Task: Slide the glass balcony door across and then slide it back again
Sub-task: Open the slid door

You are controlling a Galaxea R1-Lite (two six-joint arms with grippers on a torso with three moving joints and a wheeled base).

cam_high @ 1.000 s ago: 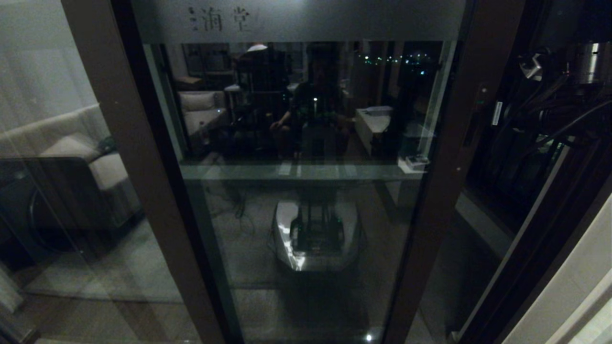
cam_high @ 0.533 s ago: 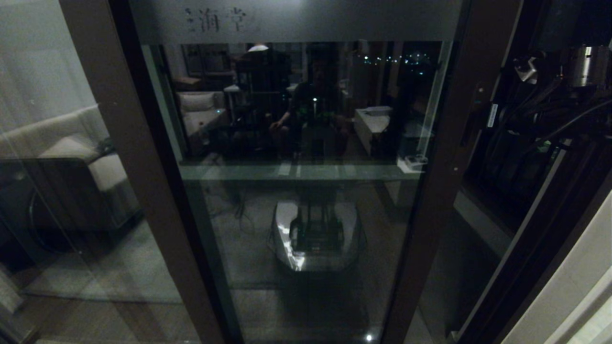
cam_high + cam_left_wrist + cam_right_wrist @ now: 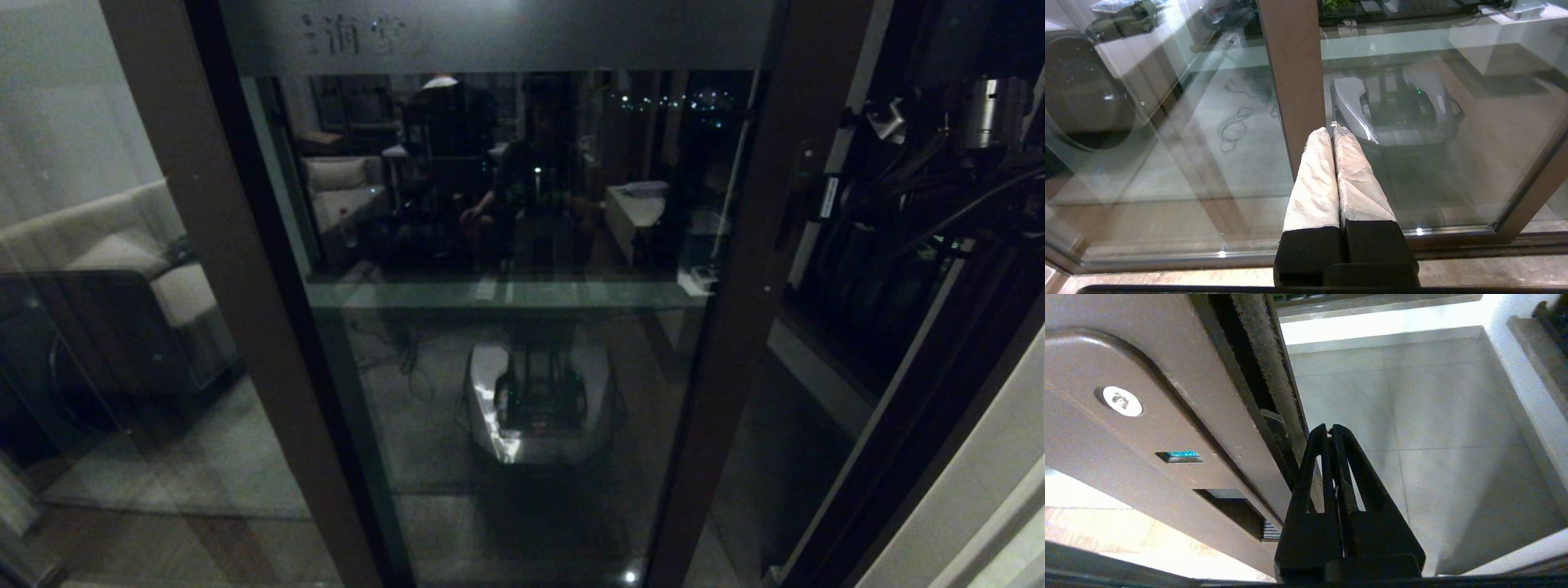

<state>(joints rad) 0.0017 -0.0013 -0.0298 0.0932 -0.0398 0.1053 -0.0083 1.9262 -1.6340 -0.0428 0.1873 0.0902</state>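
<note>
Head view: the glass balcony door [image 3: 522, 327] fills the centre of the frame, its pane bounded by a dark brown stile [image 3: 755, 278] at centre right and by a second brown post [image 3: 237, 278] at centre left. A frosted band with characters [image 3: 498, 34] runs along the top edge of the pane. To the right of the stile lies a dark gap, and my right arm [image 3: 939, 163] occupies the upper right of the frame, where cables and a metal cylinder show. The glass reflects my own white base [image 3: 539, 404] at lower centre. Behind the pane at far left, a pale sofa [image 3: 122, 253] is visible. Right wrist view: my right gripper [image 3: 1329, 428] stands at centre, its two black fingers pressed together at the tips and holding nothing; they sit just beside the door's edge, next to a strip of brush seal [image 3: 1267, 359]. I cannot tell whether they touch it. At left of this frame the stile's face carries a recessed handle plate [image 3: 1147, 428] with a screw [image 3: 1122, 401] and a small blue-green indicator [image 3: 1182, 455]. A pale tiled floor [image 3: 1412, 416] fills the right. Left wrist view: my left gripper [image 3: 1334, 127], with cloth-wrapped fingers [image 3: 1316, 179] closed against each other and empty, hangs at lower centre, in front of a brown post [image 3: 1294, 73] and the glass.
</note>
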